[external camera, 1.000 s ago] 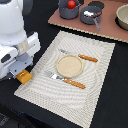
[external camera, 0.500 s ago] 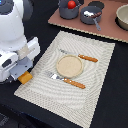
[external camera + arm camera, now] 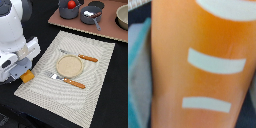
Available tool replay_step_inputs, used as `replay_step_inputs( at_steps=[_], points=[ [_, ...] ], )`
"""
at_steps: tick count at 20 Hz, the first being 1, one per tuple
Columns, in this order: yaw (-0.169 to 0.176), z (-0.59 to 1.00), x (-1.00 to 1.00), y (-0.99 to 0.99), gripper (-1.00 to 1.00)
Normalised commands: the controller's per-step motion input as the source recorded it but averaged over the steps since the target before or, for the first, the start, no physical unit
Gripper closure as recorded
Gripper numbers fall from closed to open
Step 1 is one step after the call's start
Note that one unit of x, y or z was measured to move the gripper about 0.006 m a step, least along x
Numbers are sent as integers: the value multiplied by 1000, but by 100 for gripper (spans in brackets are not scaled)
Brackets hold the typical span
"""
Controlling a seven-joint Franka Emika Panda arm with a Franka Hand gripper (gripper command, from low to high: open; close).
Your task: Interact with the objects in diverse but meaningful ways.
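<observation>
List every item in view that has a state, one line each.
Tool: closing around the orange block.
Orange block: between the open fingers at the placemat's edge.
Tomato: inside a grey pot.
Plate: empty, on the placemat.
Fork: flat beside the plate.
Knife: flat beside the plate.

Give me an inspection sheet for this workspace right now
Surface: striped placemat on a dark table.
Job's things: orange block at the mat's edge under the arm; red tomato in a grey pot.
Clutter: tan plate between a knife and a fork; second pot on a brown board.
Gripper: at the mat's left edge; wrist view filled by the orange block.
Cables: nothing seen.
Surroundings: bowl at the frame's edge.
</observation>
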Motion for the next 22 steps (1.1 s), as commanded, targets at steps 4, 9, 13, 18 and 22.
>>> replay_step_inputs(
  at_steps=[4,9,13,18,22],
  points=[
    [-60,964,-391,-127,100],
    [-78,1000,-155,-37,100],
    [-65,1000,445,35,100],
    [-53,968,777,138,100],
    [-37,879,911,211,100]
  ],
)
